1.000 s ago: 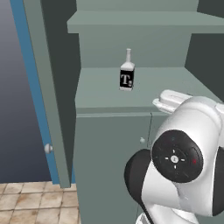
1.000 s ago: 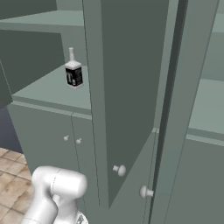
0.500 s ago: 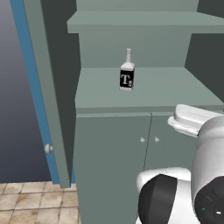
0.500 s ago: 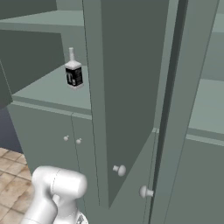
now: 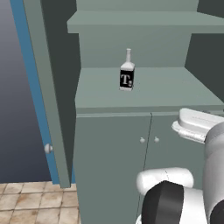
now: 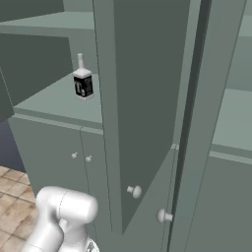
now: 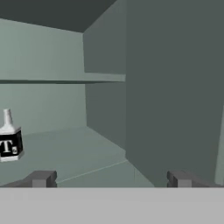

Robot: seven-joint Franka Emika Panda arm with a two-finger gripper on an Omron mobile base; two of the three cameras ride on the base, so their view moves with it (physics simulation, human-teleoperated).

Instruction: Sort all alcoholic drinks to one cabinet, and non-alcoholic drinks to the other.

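A square clear bottle with a black label marked "T" [image 5: 126, 76] stands upright on the lower shelf of the open cabinet [image 5: 144, 94]; it is one of the alcoholic drinks. The right base view shows this bottle [image 6: 82, 83] near the shelf's left part. In the hand view the bottle [image 7: 8, 144] sits at the far left, well to the left of my gripper [image 7: 111, 179]. The gripper is open, its fingertips [image 7: 41, 177] wide apart with nothing between them, and it faces the shelf's right inner corner from outside. The non-alcoholic drinks are out of view.
The cabinet's left door [image 5: 39, 87] stands open with a blue edge and a knob. Its right door [image 6: 142, 98] is swung out toward me. An upper shelf [image 5: 131, 22] lies above the bottle. Shut lower doors [image 5: 113, 166] with small knobs sit below. Tiled floor [image 5: 30, 201] lies at left.
My arm has dropped lower and swung right in the left base view, uncovering the lower cabinet doors. The bottle and the doors have not moved.
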